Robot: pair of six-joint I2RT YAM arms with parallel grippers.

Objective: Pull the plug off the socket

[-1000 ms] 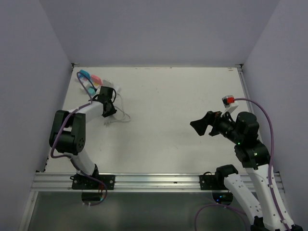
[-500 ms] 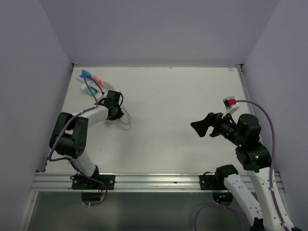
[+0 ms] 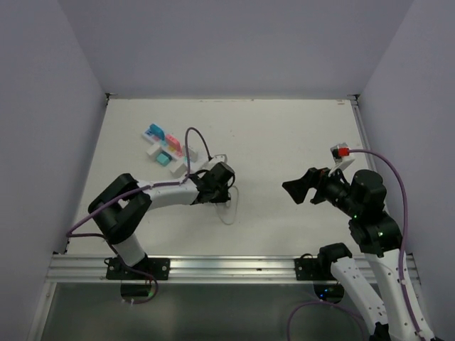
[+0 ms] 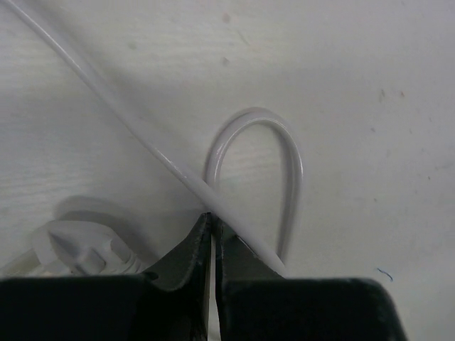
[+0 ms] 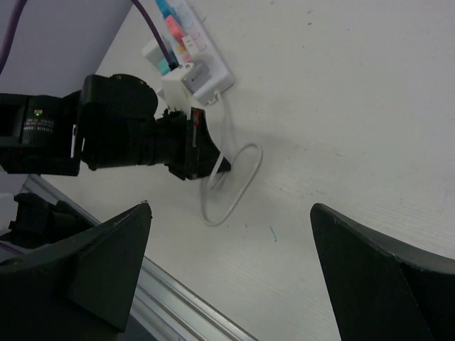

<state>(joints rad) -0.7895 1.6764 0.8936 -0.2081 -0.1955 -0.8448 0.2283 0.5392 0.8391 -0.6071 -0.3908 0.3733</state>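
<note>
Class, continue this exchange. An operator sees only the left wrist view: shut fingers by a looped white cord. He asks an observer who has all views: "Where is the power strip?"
Observer: The socket lies just behind the left gripper, stretching toward the far left corner.
Operator: Anything on it?
Observer: In the right wrist view, a white block stands on the end nearest that gripper.
Operator: And the other arm?
Observer: The right gripper hangs open on the right, touching nothing.
</note>
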